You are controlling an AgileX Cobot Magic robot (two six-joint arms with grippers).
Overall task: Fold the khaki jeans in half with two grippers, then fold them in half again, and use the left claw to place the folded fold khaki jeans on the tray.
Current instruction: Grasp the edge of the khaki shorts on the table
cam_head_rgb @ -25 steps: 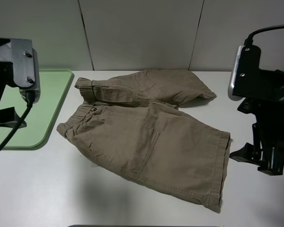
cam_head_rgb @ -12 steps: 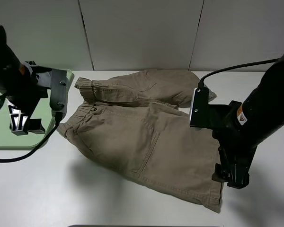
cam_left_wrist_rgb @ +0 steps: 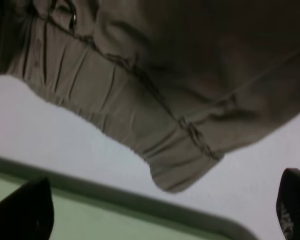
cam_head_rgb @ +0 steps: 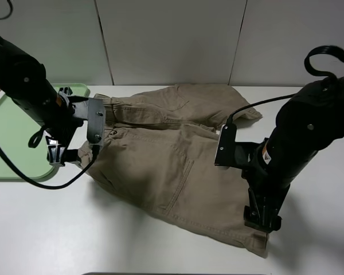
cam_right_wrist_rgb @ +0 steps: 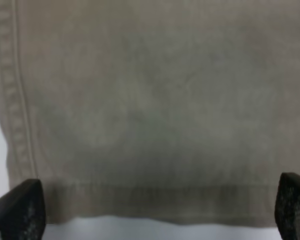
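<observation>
Soft, even light is filling the scene
Both wrist views are blurring; faint shadows are lying on the tabletop (cam_head_rgb: 132,240).

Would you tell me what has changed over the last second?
Both arms swung inward and down over the shorts: the left gripper to the waistband corner beside the tray, the right gripper to the near leg's hem. Both jaws stand open, holding nothing. Shorts and tray stayed put.
</observation>
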